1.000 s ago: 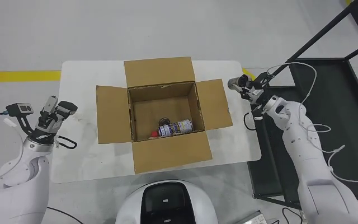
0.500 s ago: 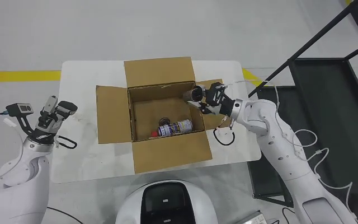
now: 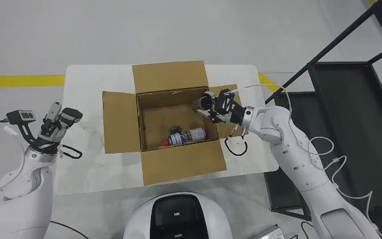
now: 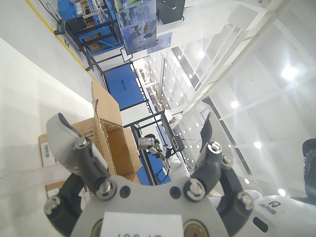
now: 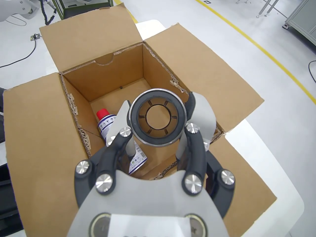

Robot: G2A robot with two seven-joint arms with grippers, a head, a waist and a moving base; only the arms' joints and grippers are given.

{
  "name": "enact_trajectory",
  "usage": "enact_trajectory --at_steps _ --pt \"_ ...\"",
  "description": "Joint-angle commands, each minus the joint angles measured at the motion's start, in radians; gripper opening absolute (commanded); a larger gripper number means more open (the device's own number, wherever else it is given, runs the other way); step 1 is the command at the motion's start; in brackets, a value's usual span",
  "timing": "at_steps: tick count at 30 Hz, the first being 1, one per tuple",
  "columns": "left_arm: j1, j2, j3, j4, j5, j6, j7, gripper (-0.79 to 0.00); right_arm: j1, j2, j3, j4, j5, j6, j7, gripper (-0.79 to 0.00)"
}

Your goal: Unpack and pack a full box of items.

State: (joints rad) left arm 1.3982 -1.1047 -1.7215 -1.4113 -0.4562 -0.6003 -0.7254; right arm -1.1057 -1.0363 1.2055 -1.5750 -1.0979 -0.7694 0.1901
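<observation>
The right arm has swung in from beside the dark rack off the table's right edge. Half a second ago it was over the box's right flap, and it has since edged a little further in. The right gripper now hangs above the right wall of the cardboard box, near its back right corner. Its fingers are pinched on a metal cylinder, gripping the cylinder's sides, with the hollow end facing out over the opening. The cylinder is held in the air and is not yet down inside.

The box stands in the middle of the white table with all four flaps folded out. A spray can with a red cap lies on its side on the box floor, toward the front right. A small dark thing sits just beside the can; I cannot tell what it is.

The left arm has not shifted. The left gripper sits just off the table's left edge with its fingers spread and nothing between them.

This looks like the packing half, early on. One can is in, the cylinder is about to follow, and most of the box floor is bare. The cylinder has yet to be lowered and released, and any further items and the flaps would come after that.
</observation>
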Motion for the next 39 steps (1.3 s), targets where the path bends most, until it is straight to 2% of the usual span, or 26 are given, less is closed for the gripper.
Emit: enact_trajectory --at_steps 1,6,10,16,23,28,33,34,35,36,37,38,39 --pt "0.000 0.000 0.000 0.000 0.000 0.000 0.000 0.000 0.000 0.000 0.000 0.000 0.000 0.000 0.000 -0.785" --pt "0.000 0.000 0.000 0.000 0.000 0.000 0.000 0.000 0.025 -0.005 -0.029 -0.005 -0.003 -0.007 0.018 -0.785" --pt "0.000 0.000 0.000 0.000 0.000 0.000 0.000 0.000 0.175 -0.035 -0.150 0.089 0.001 -0.046 0.095 -0.785" --pt "0.000 0.000 0.000 0.000 0.000 0.000 0.000 0.000 0.404 -0.118 -0.378 0.340 0.051 -0.088 0.127 -0.785" --pt "0.000 0.000 0.000 0.000 0.000 0.000 0.000 0.000 0.547 -0.234 -0.602 0.612 -0.013 -0.113 0.052 -0.785" --pt "0.000 0.000 0.000 0.000 0.000 0.000 0.000 0.000 0.597 -0.302 -0.685 0.756 -0.064 -0.097 -0.047 -0.785" --pt "0.000 0.000 0.000 0.000 0.000 0.000 0.000 0.000 0.635 -0.354 -0.731 0.861 -0.112 -0.090 -0.125 -0.785" --pt "0.000 0.000 0.000 0.000 0.000 0.000 0.000 0.000 0.642 -0.362 -0.737 0.879 -0.122 -0.084 -0.140 -0.720" --pt "0.000 0.000 0.000 0.000 0.000 0.000 0.000 0.000 0.647 -0.369 -0.742 0.896 -0.134 -0.079 -0.153 -0.551" --pt "0.000 0.000 0.000 0.000 0.000 0.000 0.000 0.000 0.652 -0.375 -0.747 0.911 -0.144 -0.076 -0.166 -0.437" --pt "0.000 0.000 0.000 0.000 0.000 0.000 0.000 0.000 0.656 -0.381 -0.751 0.926 -0.152 -0.078 -0.179 -0.437" --pt "0.000 0.000 0.000 0.000 0.000 0.000 0.000 0.000 0.660 -0.385 -0.753 0.940 -0.159 -0.078 -0.191 0.000" --pt "0.000 0.000 0.000 0.000 0.000 0.000 0.000 0.000 0.664 -0.389 -0.752 0.952 -0.163 -0.074 -0.208 0.000"
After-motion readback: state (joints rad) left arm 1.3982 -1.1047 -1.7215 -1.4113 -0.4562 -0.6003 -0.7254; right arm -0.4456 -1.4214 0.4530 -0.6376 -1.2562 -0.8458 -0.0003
